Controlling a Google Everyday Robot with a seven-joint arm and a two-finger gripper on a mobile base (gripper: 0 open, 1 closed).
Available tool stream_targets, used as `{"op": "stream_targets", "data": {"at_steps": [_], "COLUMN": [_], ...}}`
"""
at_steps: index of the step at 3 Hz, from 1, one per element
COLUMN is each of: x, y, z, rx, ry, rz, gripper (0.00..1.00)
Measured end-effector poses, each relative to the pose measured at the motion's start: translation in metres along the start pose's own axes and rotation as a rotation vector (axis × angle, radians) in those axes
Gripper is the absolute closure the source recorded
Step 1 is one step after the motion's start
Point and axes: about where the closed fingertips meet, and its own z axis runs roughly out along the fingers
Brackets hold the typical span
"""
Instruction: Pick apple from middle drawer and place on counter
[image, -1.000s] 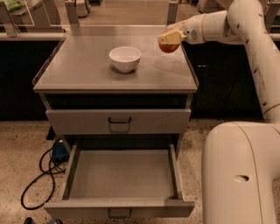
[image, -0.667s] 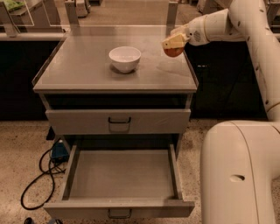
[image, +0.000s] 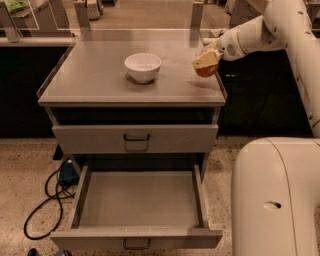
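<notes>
My gripper (image: 205, 61) is at the right edge of the counter (image: 95, 75), a little above its surface. Its pale fingers (image: 205, 58) are shut on the red-orange apple (image: 205, 70), which hangs partly below them. The middle drawer (image: 140, 200) is pulled out wide at the bottom, and its grey floor is bare. My white arm reaches in from the upper right.
A white bowl (image: 143, 66) sits on the counter's middle, left of the gripper. A closed upper drawer front with a black loop handle (image: 136, 137) is below the counter. Black cables and a blue object (image: 65, 173) lie on the floor at left. My white base (image: 277, 200) fills the lower right.
My gripper with the apple has moved slightly to the right and a little lower, near the counter's right edge. The drawer and bowl have not moved.
</notes>
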Motion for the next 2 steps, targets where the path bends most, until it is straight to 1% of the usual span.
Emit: {"op": "stream_targets", "data": {"at_steps": [1,2], "x": [0.000,0.006], "y": [0.000,0.008], "z": [0.000,0.012], "rx": [-0.001,-0.033], "ry": [0.000,0.017], "rz": [0.000,0.006], "gripper": [1.00,1.00]}}
